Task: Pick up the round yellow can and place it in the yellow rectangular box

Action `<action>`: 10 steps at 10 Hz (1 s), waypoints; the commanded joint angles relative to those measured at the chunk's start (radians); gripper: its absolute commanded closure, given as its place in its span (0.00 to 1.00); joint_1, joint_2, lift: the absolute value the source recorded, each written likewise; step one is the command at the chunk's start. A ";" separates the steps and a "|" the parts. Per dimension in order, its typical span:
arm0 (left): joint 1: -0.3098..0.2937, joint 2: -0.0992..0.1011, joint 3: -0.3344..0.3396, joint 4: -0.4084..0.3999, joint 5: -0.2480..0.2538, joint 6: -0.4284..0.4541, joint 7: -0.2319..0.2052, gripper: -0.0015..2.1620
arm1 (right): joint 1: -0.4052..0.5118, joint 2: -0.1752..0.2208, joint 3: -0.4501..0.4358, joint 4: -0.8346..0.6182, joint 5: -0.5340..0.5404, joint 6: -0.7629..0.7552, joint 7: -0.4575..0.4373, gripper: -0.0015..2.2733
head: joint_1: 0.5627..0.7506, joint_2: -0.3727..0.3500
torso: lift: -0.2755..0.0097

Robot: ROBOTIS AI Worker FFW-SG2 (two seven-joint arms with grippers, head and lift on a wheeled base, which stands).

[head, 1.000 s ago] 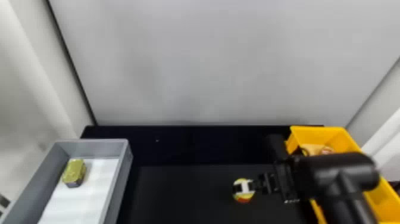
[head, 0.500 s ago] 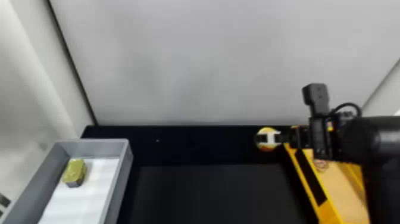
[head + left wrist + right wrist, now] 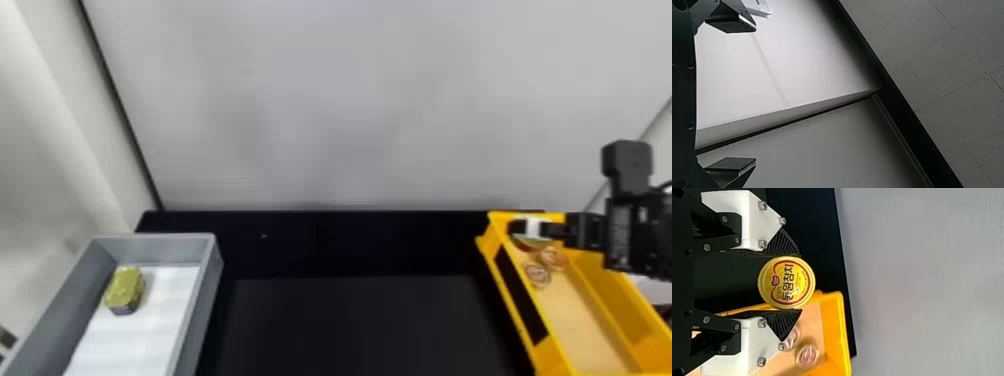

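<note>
At the far end of the yellow box, my right gripper hangs over the box's inner corner, with the round yellow can partly hidden beneath its fingers. In the right wrist view, my right gripper is shut on the round can, whose yellow lid faces the camera; the yellow box lies beyond it. My left gripper is parked open in the left wrist view, before a pale panel, with nothing between its fingers.
Two small round items lie in the far part of the yellow box. A grey bin at the left holds a gold-topped can on a white liner. A grey wall panel rises behind the black table.
My right gripper first lifted the can up, then shifted right, from the black table to above the yellow box's far end. The gold-topped can has stayed put.
</note>
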State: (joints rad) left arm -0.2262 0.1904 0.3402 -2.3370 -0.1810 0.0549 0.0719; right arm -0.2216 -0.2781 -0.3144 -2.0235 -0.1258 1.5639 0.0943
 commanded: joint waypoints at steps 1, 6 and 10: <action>-0.001 0.000 0.002 -0.002 0.000 0.007 -0.003 0.04 | 0.013 -0.006 -0.075 0.005 0.000 0.008 -0.022 0.29 | 0.70 0.41 | 0.96; 0.001 0.008 0.008 -0.010 -0.002 0.017 -0.014 0.04 | 0.042 -0.016 -0.215 0.063 0.000 -0.012 -0.042 0.29 | 0.70 0.41 | 0.96; 0.008 0.006 0.011 -0.012 -0.002 0.019 -0.015 0.04 | 0.068 0.017 -0.308 0.184 -0.011 -0.167 -0.044 0.29 | 0.70 0.41 | 0.96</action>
State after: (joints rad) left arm -0.2208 0.1975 0.3506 -2.3485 -0.1824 0.0736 0.0566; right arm -0.1615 -0.2727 -0.5904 -1.8846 -0.1290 1.4557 0.0507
